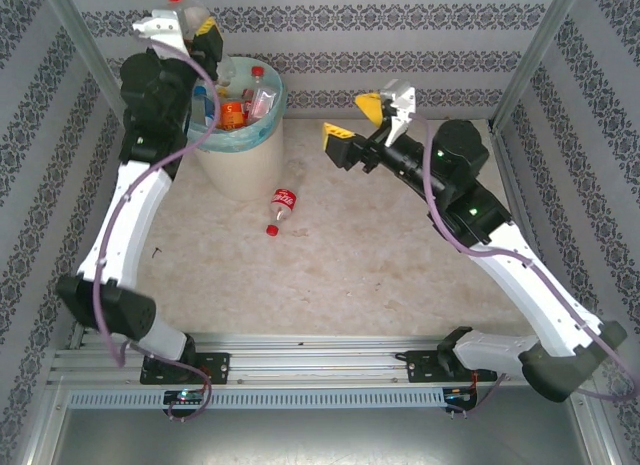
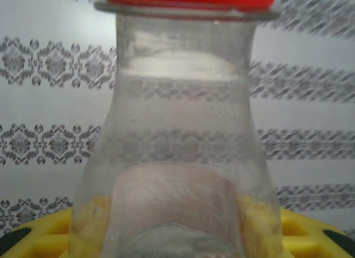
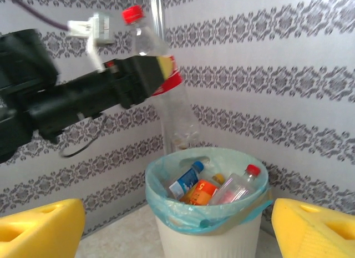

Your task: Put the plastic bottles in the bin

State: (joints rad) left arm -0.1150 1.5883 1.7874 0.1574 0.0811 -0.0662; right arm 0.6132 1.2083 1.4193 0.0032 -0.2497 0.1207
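Observation:
A clear plastic bottle with a red cap and red label hangs upright over the far edge of the bin. My left gripper is shut on its middle. In the left wrist view the same bottle stands between the yellow fingers. The cream bin with its teal liner holds several bottles, among them an orange-labelled one, a blue-labelled one and a clear red-capped one. Another red-labelled bottle lies on the table in front of the bin. My right gripper is open and empty, right of the bin.
The marble tabletop stretches between the arms. Patterned walls close off the back and sides, with metal posts in the corners. My left arm stands right beside the bin.

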